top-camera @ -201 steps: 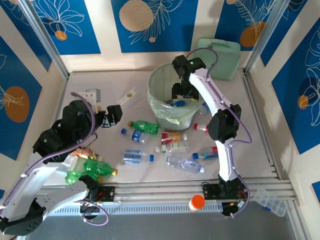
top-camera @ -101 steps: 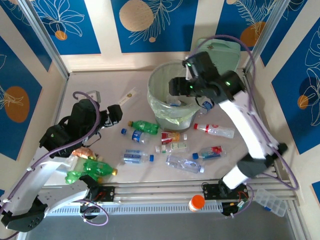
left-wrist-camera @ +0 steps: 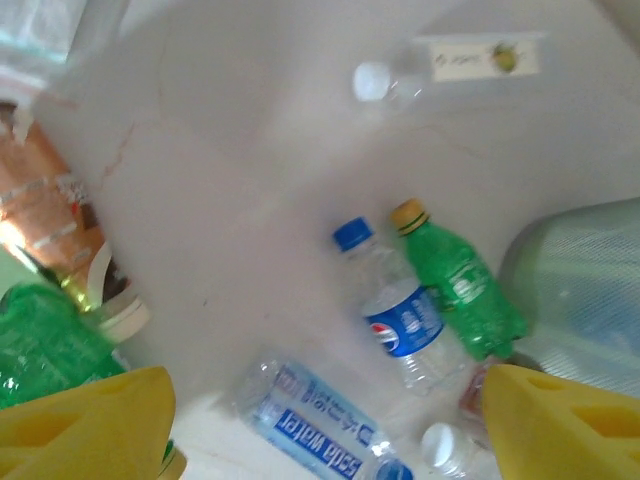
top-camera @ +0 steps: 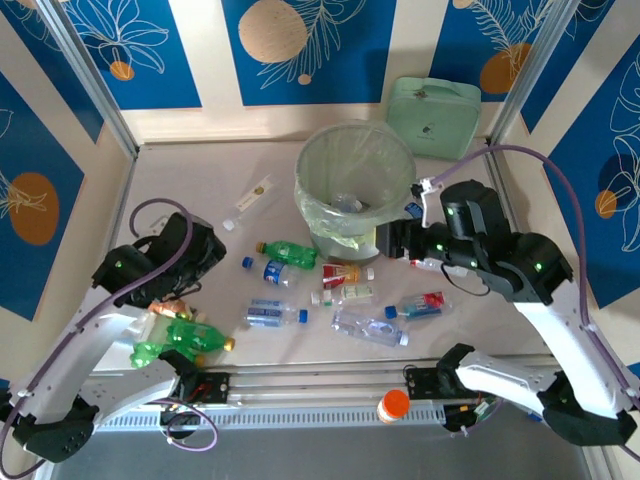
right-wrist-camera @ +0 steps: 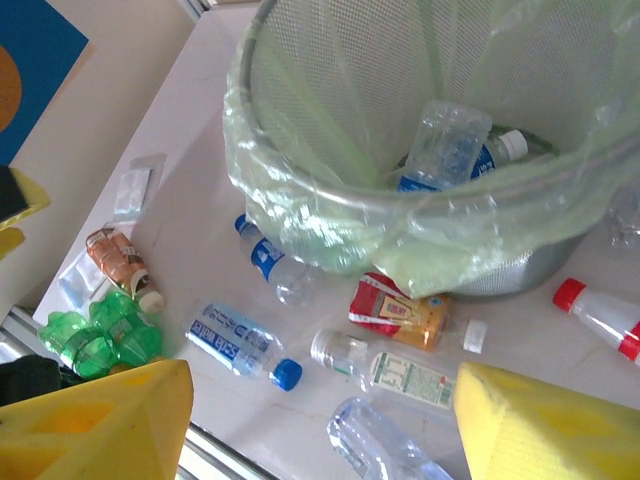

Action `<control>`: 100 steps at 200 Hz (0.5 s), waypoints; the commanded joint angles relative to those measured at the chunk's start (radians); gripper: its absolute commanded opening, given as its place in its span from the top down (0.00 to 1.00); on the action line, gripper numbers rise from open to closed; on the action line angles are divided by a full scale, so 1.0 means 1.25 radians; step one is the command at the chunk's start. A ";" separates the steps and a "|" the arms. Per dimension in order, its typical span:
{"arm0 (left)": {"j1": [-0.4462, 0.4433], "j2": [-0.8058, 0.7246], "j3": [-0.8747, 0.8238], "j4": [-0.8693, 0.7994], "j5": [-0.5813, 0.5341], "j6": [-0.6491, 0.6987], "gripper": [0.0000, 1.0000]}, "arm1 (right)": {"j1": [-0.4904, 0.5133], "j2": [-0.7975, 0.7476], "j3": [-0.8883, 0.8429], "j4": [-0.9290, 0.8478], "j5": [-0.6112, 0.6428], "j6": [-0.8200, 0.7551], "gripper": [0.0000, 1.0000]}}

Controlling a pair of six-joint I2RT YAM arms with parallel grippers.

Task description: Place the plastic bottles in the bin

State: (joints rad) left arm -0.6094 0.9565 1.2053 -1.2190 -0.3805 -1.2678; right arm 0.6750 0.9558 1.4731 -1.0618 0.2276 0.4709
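Table [top-camera: 200,170]: pale top, blue-patterned walls [top-camera: 130,50] behind, plastic scattered across the middle!
Bin [top-camera: 303,190]: upright at back centre, green-lined, clear bottles [right-wrist-camera: 445,140] lying in the bottom.
Loose bottles [top-camera: 345,293]: green bottle [left-wrist-camera: 462,282] and blue-capped bottle [left-wrist-camera: 400,320] side by side, just left of the bin.
Left gripper [left-wrist-camera: 330,420]: jaws spread wide, nothing between them, hovering left of that pair.
Right gripper [right-wrist-camera: 320,425]: jaws apart, empty, beside the bin's right side.
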 commanded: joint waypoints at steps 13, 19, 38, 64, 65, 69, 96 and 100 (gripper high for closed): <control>-0.029 0.066 -0.098 0.086 0.156 -0.109 0.18 | 0.002 -0.058 -0.052 -0.023 -0.030 0.005 0.31; -0.053 0.075 -0.119 0.115 0.158 -0.141 0.17 | 0.002 -0.064 -0.058 -0.022 -0.039 0.004 0.31; -0.128 0.074 -0.192 0.220 0.128 -0.260 0.17 | 0.001 -0.071 -0.057 -0.028 -0.061 -0.002 0.31; -0.174 0.090 -0.250 0.244 0.105 -0.418 0.15 | 0.001 -0.091 -0.070 -0.028 -0.075 -0.014 0.31; -0.176 0.091 -0.250 0.243 0.104 -0.423 0.15 | 0.001 -0.092 -0.071 -0.028 -0.075 -0.015 0.31; -0.183 0.096 -0.253 0.235 0.098 -0.442 0.15 | 0.001 -0.095 -0.073 -0.028 -0.077 -0.017 0.31; -0.220 0.126 -0.287 0.224 0.066 -0.539 0.10 | 0.001 -0.112 -0.083 -0.029 -0.084 -0.026 0.30; -0.222 0.128 -0.295 0.232 0.068 -0.549 0.09 | 0.001 -0.114 -0.084 -0.028 -0.084 -0.027 0.30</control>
State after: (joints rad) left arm -0.8608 1.0924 0.8841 -0.9497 -0.2638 -1.7756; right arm 0.6750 0.8383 1.3766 -1.0908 0.1547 0.4629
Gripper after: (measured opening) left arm 0.896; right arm 0.695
